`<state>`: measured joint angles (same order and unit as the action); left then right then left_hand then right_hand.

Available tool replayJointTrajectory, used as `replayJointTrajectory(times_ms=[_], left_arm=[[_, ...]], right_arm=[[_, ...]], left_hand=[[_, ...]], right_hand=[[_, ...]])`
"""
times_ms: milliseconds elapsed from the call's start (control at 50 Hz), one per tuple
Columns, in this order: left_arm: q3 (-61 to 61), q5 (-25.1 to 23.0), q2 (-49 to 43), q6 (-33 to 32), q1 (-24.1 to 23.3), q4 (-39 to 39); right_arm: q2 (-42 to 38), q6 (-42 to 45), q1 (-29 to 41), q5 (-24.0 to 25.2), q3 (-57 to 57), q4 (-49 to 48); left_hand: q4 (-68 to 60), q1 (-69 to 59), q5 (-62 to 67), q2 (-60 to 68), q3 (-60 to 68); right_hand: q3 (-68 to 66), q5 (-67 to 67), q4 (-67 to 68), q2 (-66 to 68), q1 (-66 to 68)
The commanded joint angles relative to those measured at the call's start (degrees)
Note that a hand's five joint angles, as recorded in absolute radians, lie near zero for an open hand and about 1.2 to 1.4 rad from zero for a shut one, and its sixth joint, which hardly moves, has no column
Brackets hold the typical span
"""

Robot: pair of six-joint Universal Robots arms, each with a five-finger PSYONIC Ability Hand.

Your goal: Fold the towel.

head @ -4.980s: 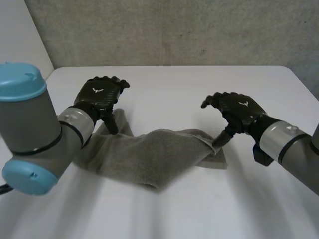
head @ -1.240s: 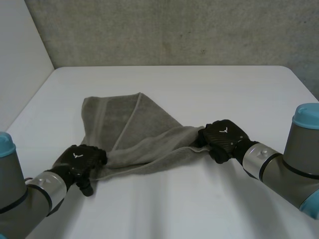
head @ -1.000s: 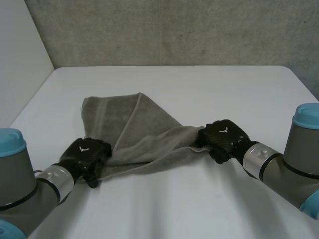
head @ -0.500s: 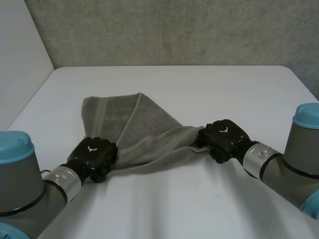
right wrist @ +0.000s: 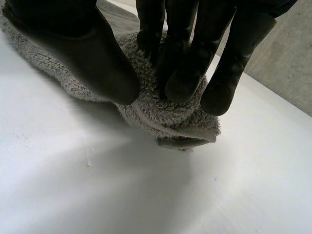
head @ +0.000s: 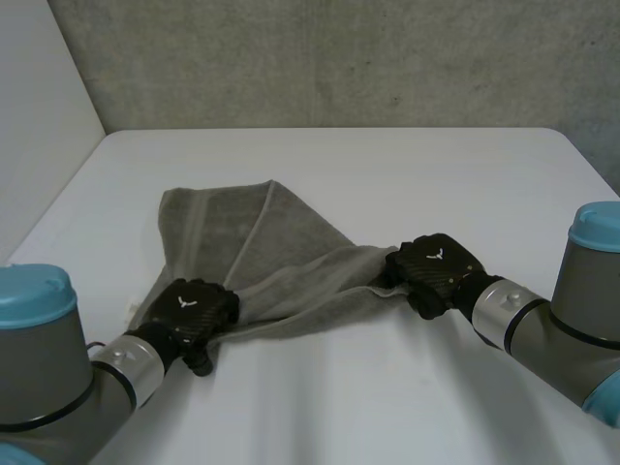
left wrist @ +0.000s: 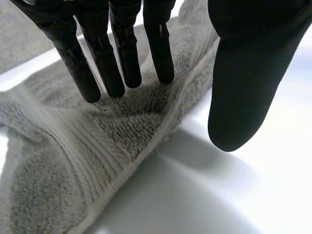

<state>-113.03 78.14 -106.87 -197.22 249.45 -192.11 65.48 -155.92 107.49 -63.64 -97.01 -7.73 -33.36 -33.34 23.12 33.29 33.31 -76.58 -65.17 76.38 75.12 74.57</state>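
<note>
Pinching towel (head: 254,254) end: right hand (head: 433,270); left hand (head: 195,309) uncurled, pressing near edge.

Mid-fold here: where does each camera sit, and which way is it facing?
Head view: between and behind the arms, looking down at the table; both arms show, left robot hand on the towel's near edge, right robot hand at its right end.
Left wrist view: on the left wrist, looking along the palm; straight fingers touch the towel, thumb beside it.
Right wrist view: on the right wrist; fingers and thumb pinch a towel corner.
Shared: all show towel and table.
</note>
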Motion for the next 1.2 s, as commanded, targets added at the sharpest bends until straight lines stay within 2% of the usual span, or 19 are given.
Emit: replayJointTrajectory(times_ms=[20, 160, 280, 320, 400, 420, 440, 460, 500, 560, 640, 660, 760, 860, 920, 1040, 1080, 1200], left_arm=[[2.2, 0.17, -2.99, -0.09, -0.02, -0.37], [3.43, 0.17, -3.43, 0.17, -0.02, -0.55], [4.05, 0.08, -5.1, 0.17, -0.28, -0.63], [4.49, 0.08, -6.06, 0.17, -1.07, -0.81], [4.75, 0.08, -6.94, 0.17, -1.52, -1.16], [4.93, 0.08, -6.94, 0.17, -1.69, -1.25], [4.93, 0.08, -6.94, 0.17, -1.69, -1.25], [5.36, 0.17, -6.86, 0.17, -1.69, -1.25], [5.63, 0.35, -6.07, 0.17, -1.78, -1.34], [6.6, 2.02, -2.37, 0.17, -1.78, -1.25], [8.7, 4.65, 8.31, 0.78, -3.0, -1.51], [8.71, 4.65, 8.35, 0.79, -3.01, -1.51], [14.23, 5.53, 21.68, 4.12, -3.98, -1.78], [19.5, 5.45, 26.62, 6.41, -3.98, -1.08], [22.84, 5.36, 26.63, 6.5, -3.89, 0.06], [26.72, 5.09, 23.64, 6.32, -3.89, 3.58], [28.82, 4.92, 17.78, 5.89, -3.71, 6.47], [31.65, 4.92, 8.0, 5.53, -3.62, 8.77]], right_arm=[[0.0, 0.09, 0.0, 0.01, -0.02, 0.0], [0.0, 0.17, 0.0, 0.01, -0.02, 0.0], [0.0, 0.17, 0.0, 0.01, -0.02, 0.0], [0.0, 0.17, 0.0, 0.01, -0.02, 0.0], [0.0, 0.17, 0.0, 0.01, 0.07, 0.0], [0.09, 0.17, 0.09, 0.01, 0.16, 0.0], [0.09, 0.17, 0.09, 0.01, 0.16, 0.0], [0.17, 0.17, 0.09, -0.08, 0.33, 0.09], [0.7, 0.09, 0.0, 0.1, 0.86, 0.26], [3.08, -0.27, -0.18, -0.17, 2.09, 0.88], [11.75, -1.58, -0.61, -0.26, 4.72, 2.72], [11.78, -1.58, -0.61, -0.26, 4.73, 2.72], [20.9, -5.7, -0.88, -0.08, 12.09, 7.63], [26.0, -7.73, -1.14, 1.23, 19.64, 13.6], [28.29, -7.74, -1.32, 2.03, 24.74, 18.0], [27.86, -6.95, -3.51, 2.65, 30.57, 24.78], [24.72, -5.72, -5.62, 3.96, 33.02, 27.85], [17.31, -1.67, -4.57, 4.32, 35.22, 32.43]], left_hand=[[-4.27, -4.3, 4.51, 4.35, 4.32], [-5.78, -5.81, 6.02, 5.86, 5.83], [-16.04, -16.07, 16.29, 16.12, 16.1], [-24.4, -24.43, 24.64, 24.48, 24.45], [-30.68, -30.71, 30.92, 30.76, 30.73], [-38.67, -38.7, 38.91, 38.75, 38.72], [-38.75, -38.78, 38.99, 38.83, 38.8], [-46.56, -46.59, 46.8, 46.64, 46.61], [-46.64, -46.66, 46.88, 46.71, 46.69], [-46.64, -46.66, 46.88, 46.71, 46.69], [-46.64, -46.66, 46.88, 46.71, 46.69], [-46.64, -46.66, 46.88, 46.71, 46.69], [-46.64, -46.66, 46.88, 46.71, 46.69], [-46.64, -46.66, 46.88, 46.71, 46.69], [-46.64, -46.66, 46.88, 46.71, 46.69], [-46.64, -46.66, 46.88, 46.71, 46.69], [-46.64, -46.66, 46.88, 46.71, 46.69], [-46.64, -46.66, 46.88, 46.71, 46.69]], right_hand=[[-3.42, -4.83, 3.62, 4.88, 5.43], [-3.42, -4.83, 3.62, 4.88, 5.43], [-3.42, -4.83, 3.62, 4.88, 5.43], [-3.42, -4.83, 3.62, 4.88, 5.43], [-3.42, -4.83, 3.62, 4.88, 5.43], [-3.42, -4.83, 3.62, 4.88, 5.43], [-3.42, -4.83, 3.62, 4.88, 5.43], [-3.42, -4.83, 3.62, 4.88, 5.43], [-3.42, -4.83, 3.62, 4.88, 5.43], [-3.42, -4.83, 3.62, 4.88, 5.43], [-3.42, -4.83, 3.62, 4.88, 5.43], [-3.42, -4.83, 3.62, 4.88, 5.43], [-3.42, -4.83, 3.62, 4.88, 5.43], [-3.42, -4.83, 3.62, 4.88, 5.43], [-3.42, -4.83, 3.62, 4.88, 5.43], [-3.42, -4.83, 3.62, 4.88, 5.43], [-3.42, -4.83, 3.62, 4.88, 5.43], [-3.42, -4.83, 3.62, 4.88, 5.43]])
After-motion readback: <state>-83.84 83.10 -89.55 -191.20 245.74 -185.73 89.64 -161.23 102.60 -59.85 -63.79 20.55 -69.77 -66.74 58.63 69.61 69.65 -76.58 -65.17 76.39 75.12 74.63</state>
